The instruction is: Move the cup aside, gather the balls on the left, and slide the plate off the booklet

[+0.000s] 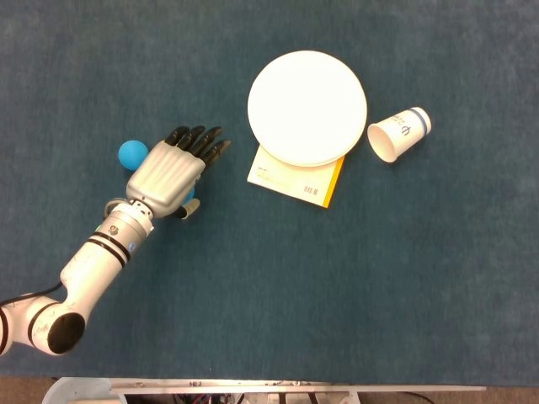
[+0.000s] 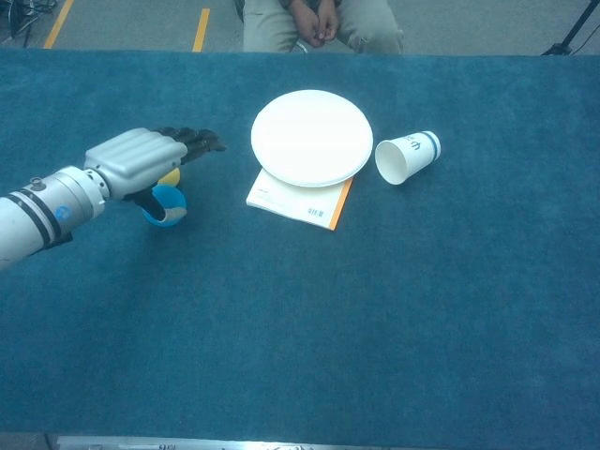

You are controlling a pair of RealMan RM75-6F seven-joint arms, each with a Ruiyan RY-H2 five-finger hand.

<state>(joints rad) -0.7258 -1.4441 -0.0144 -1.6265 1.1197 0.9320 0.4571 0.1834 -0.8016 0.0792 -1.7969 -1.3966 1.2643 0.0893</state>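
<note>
Over at mid-left of the head view, the left hand (image 1: 168, 172) is hovering palm-down w/ its fingers (image 1: 198, 141) stretched flat and close together, holding nothing, thumb hanging underneath. It's sitting right over the ball cluster: one blue ball (image 1: 131, 153) is peeking out at its upper-left edge, and in the chest view a second blue ball (image 2: 166, 204) is showing just below the palm w/ a yellow ball (image 2: 170, 175) tucked behind the knuckles. Can't tell if the hand is actually touching any of them. Flat hand over a tight group looks to me like corralling, keeping the balls bunched on the left side rather than picking one up.

Upper centre, the white plate (image 1: 307, 108) is lying on the orange-edged booklet (image 1: 296, 181), covering its top part, so that step isn't done yet. Just right of the plate, the paper cup (image 1: 399, 134) is lying on its side, mouth facing lower left, close to the plate rim but apart from it. Right hand isn't showing in either view. Blue cloth table (image 1: 379, 286) is under everything.
</note>
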